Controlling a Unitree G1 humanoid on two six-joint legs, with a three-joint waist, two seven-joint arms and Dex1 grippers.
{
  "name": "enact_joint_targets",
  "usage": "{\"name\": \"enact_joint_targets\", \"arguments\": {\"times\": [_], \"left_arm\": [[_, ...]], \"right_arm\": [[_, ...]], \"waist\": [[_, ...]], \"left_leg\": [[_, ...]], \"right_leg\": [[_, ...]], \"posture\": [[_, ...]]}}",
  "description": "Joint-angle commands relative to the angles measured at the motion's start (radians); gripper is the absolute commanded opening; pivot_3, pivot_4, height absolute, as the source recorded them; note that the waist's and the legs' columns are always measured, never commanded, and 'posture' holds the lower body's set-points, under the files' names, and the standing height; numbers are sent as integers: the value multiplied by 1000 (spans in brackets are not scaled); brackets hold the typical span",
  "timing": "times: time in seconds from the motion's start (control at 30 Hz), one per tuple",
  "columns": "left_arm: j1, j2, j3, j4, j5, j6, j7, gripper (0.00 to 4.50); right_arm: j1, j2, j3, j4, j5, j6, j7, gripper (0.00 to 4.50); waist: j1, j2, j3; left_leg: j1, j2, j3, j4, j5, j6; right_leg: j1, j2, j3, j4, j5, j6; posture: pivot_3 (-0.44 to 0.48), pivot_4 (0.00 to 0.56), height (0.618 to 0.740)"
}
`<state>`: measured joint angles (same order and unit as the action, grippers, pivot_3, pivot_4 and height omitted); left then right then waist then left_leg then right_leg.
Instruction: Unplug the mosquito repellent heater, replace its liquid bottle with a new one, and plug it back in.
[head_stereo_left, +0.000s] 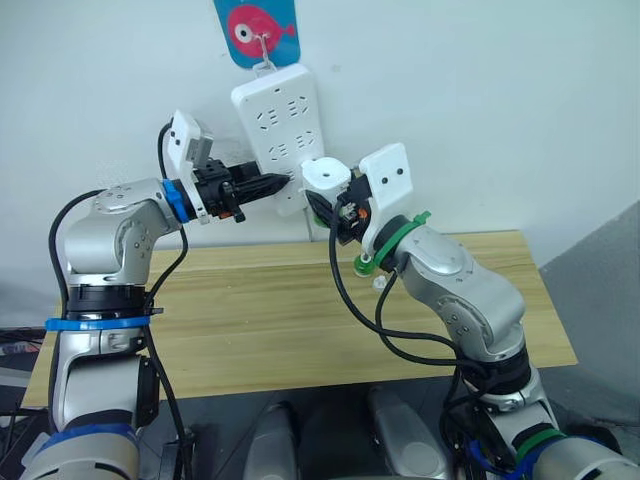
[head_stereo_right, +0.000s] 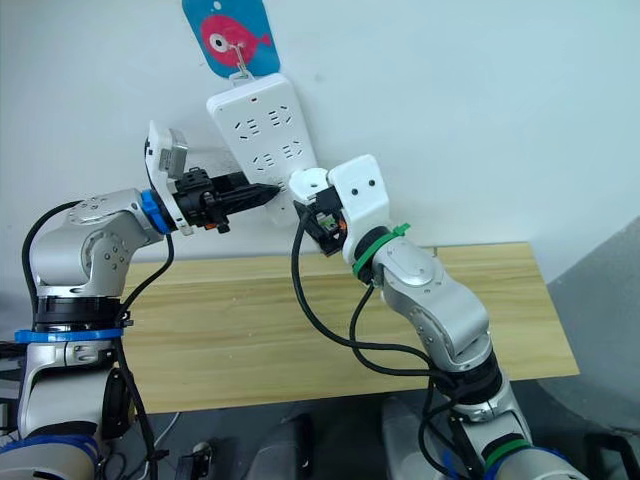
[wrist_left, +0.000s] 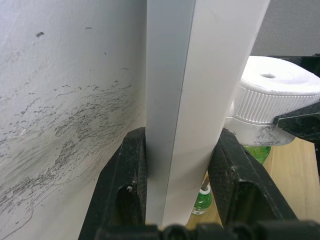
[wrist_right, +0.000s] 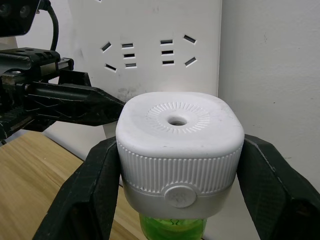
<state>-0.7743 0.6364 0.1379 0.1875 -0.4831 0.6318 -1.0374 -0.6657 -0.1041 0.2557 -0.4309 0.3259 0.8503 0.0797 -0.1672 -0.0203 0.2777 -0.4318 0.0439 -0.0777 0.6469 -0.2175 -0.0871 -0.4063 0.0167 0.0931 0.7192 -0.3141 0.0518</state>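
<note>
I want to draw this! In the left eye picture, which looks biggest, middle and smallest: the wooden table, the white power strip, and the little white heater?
1. Wooden table, biggest by far.
2. Power strip hanging on the wall.
3. Heater, smallest, held in the right gripper.

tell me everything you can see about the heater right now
The heater is a small white plastic unit with rounded corners, a ribbed band around its sides, a round hole ringed by fine ridges on its face, and a small round button below. A green liquid bottle hangs under it. The right pincer clamps its two sides, holding it against the power strip on the wall, whose edge the left pincer grips.
</note>
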Motion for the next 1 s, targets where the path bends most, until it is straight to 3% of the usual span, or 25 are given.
{"name": "enact_joint_targets", "arguments": {"times": [0.03,0.17,0.2,0.3,0.6,0.9,0.93,1.0], "left_arm": [[2,-20,-21,-69,-53,14,-44,1381],[4,-17,-17,-35,-16,-30,-26,1381],[3,-16,-16,-24,-6,-42,-22,1381],[2,-15,-14,-1,9,-67,-15,1345],[-38,-23,31,106,43,-134,88,1345],[-35,23,40,145,75,-213,100,4070],[-23,44,45,140,75,-215,91,4284],[17,87,53,114,76,-223,73,4284]], "right_arm": [[-40,19,0,46,-33,-20,14,2986],[-25,9,-11,20,-34,-2,32,2986],[-15,0,-15,5,-38,-1,36,3698],[10,-26,-17,-44,-37,21,50,4498],[141,-134,-61,-272,51,135,137,4500],[133,-145,-61,-290,72,143,163,4500],[135,-152,-61,-294,77,142,174,4500],[140,-168,-62,-301,85,137,196,4500]], "waist": [[-2,0,0],[-2,0,-1],[0,0,-2],[5,0,-3],[12,-1,-3],[20,-1,-3],[19,-1,-3],[11,-1,-3]], "left_leg": [[0,0,0,0,0,0],[0,0,0,0,0,0],[0,0,0,0,0,0],[0,0,0,-1,0,0],[-1,-1,0,-1,0,0],[-1,-1,-1,-1,2,1],[-1,-1,-1,-1,2,1],[1,1,0,-1,2,1]], "right_leg": [[0,0,0,0,0,0],[0,0,0,0,0,0],[0,0,0,0,0,0],[0,0,-1,-1,0,0],[0,-1,-1,-1,0,0],[0,0,-2,-2,1,-1],[0,0,-2,-1,1,-1],[0,0,-1,0,1,-2]], "posture": [[-172,218,729],[-165,214,729],[-165,214,729],[-165,213,729],[-161,219,729],[-154,222,729],[-151,222,729],[-144,222,729]]}}
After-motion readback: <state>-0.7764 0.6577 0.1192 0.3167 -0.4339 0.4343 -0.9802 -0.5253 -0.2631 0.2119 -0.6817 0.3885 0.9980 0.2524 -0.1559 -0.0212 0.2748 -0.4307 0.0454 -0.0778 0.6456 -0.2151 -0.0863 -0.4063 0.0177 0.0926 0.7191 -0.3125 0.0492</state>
